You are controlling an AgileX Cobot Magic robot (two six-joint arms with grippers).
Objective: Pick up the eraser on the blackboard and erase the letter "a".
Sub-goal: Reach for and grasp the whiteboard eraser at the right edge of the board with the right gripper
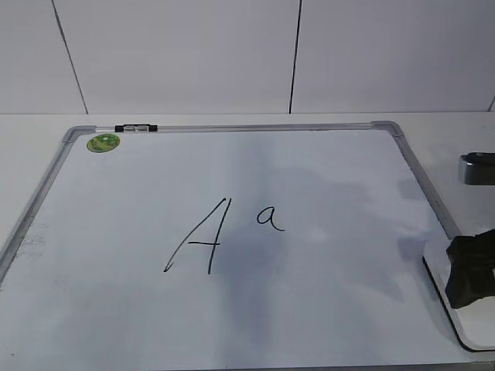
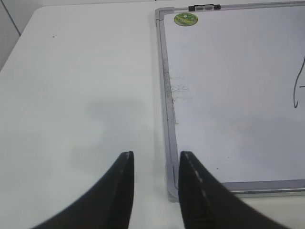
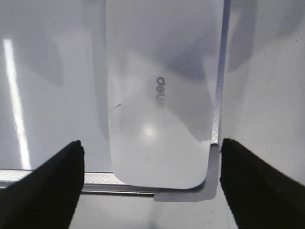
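White bench, blackboard [image 1: 433, 202] flat. Right tool [image 3: 150, 186] spread astride eraser [image 3: 162, 95]; likely light, stiff, slick plastic; grip long sides.

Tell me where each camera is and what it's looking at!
Exterior view: in front, slanting down at the blackboard; right gripper shows.
Left wrist view: on the left arm, over the board's left edge; left gripper open.
Right wrist view: directly above the eraser; fingers straddle it.
Shared: the green sticker, exterior and left.

White table [image 2: 81, 71] underneath; capital "A" [image 1: 199, 238] in black marker; white panelled wall [image 1: 186, 54] behind.
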